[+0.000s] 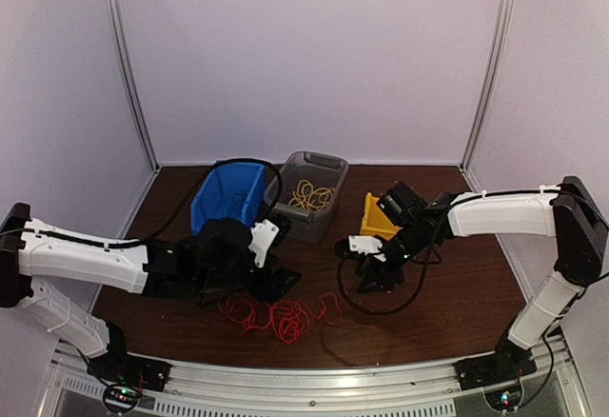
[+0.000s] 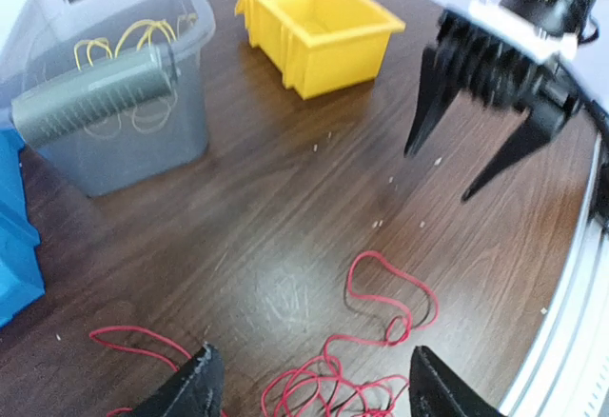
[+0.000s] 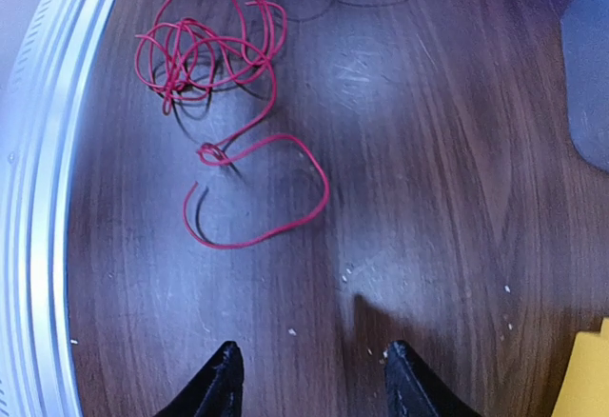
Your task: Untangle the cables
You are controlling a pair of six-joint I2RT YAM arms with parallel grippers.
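A tangle of thin red cables (image 1: pixel 281 314) lies on the brown table near its front edge. In the left wrist view the red cables (image 2: pixel 381 293) lie just ahead of and between my open fingers. My left gripper (image 2: pixel 319 393) is open and empty, well above the table, behind the middle of the tangle. My right gripper (image 1: pixel 376 282) is open and empty, right of the tangle; its view shows the red cables (image 3: pixel 209 46) ahead and an outlying loop (image 3: pixel 257 198) nearer my fingers (image 3: pixel 314 384). Yellow-orange cables (image 1: pixel 312 195) lie in the grey bin. Blue cable lies in the blue bin.
A blue bin (image 1: pixel 228 198), a grey bin (image 1: pixel 328 165) and a small yellow bin (image 1: pixel 373 217) stand behind the grippers. The right gripper (image 2: pixel 485 131) shows in the left wrist view, beyond the cables. An aluminium rail (image 3: pixel 48 150) runs along the table's front edge.
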